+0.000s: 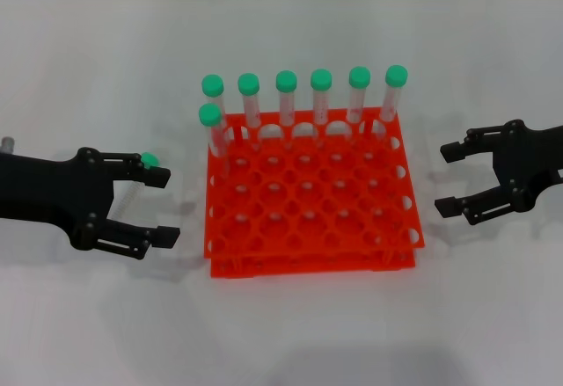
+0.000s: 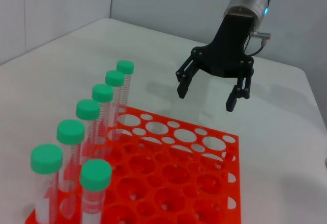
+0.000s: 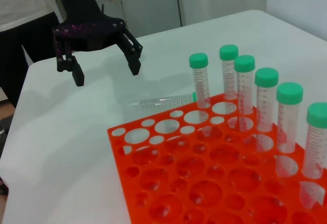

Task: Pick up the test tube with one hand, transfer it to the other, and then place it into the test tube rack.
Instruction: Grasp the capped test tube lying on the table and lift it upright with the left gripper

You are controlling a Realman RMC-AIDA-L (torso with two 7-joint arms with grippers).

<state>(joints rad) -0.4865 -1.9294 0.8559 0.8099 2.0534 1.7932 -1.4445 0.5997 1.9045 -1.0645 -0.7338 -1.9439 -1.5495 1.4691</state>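
Observation:
One test tube lies on the table left of the rack. Its green cap [image 1: 149, 159] shows in the head view, by my left gripper's upper finger, and its clear body shows faintly between the fingers. The right wrist view shows its full clear length [image 3: 163, 101]. My left gripper [image 1: 163, 206] is open and empty and hovers at the tube, fingers to either side; it also shows in the right wrist view [image 3: 106, 73]. My right gripper [image 1: 447, 179] is open and empty, right of the rack and apart from it; the left wrist view shows it too [image 2: 205, 97]. The orange-red rack [image 1: 308, 263] stands in the middle.
Several green-capped tubes [image 1: 286, 96] stand upright in the rack's back row, plus one [image 1: 211, 127] in the second row at the left. They show in both wrist views [image 2: 87, 127] [image 3: 265, 96]. The rack's other holes [image 3: 153, 132] are unfilled. White table all around.

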